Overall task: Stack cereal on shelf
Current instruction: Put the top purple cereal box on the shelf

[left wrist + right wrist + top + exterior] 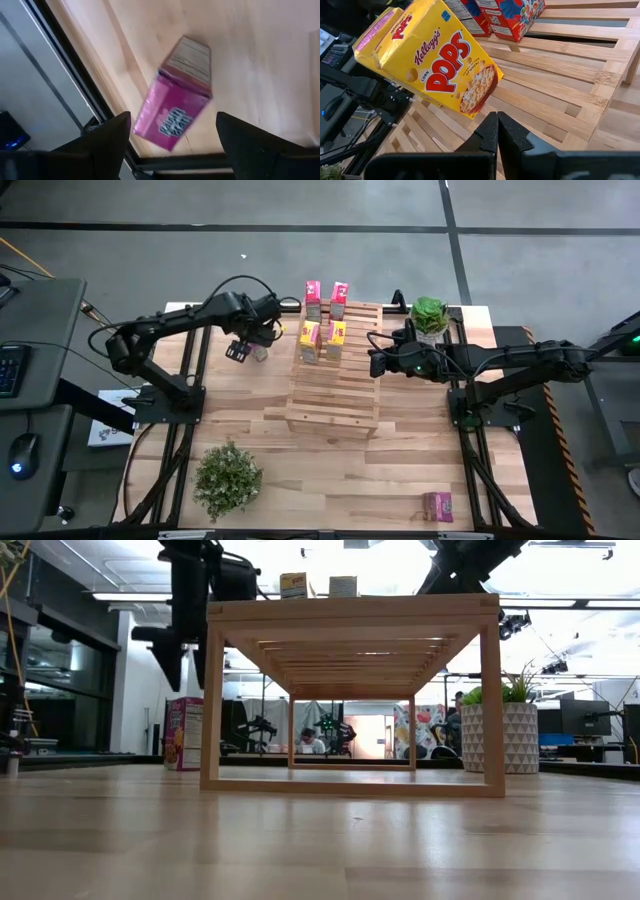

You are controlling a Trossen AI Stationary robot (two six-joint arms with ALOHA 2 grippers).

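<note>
Left gripper (240,350), jaws apart, is hovering over the pink cereal box (175,107) standing on the table beside the shelf's (333,385) left edge, box between the fingers, while right gripper (379,363), jaws together, is waiting at the shelf's right edge.

Yellow cereal boxes (440,65) on slatted shelf (560,95), fingers (512,137) closed

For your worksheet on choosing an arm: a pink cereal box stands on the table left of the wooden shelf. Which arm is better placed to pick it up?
Left. Its gripper hangs open over the pink box beside the shelf. The right gripper is shut, across the shelf.
</note>
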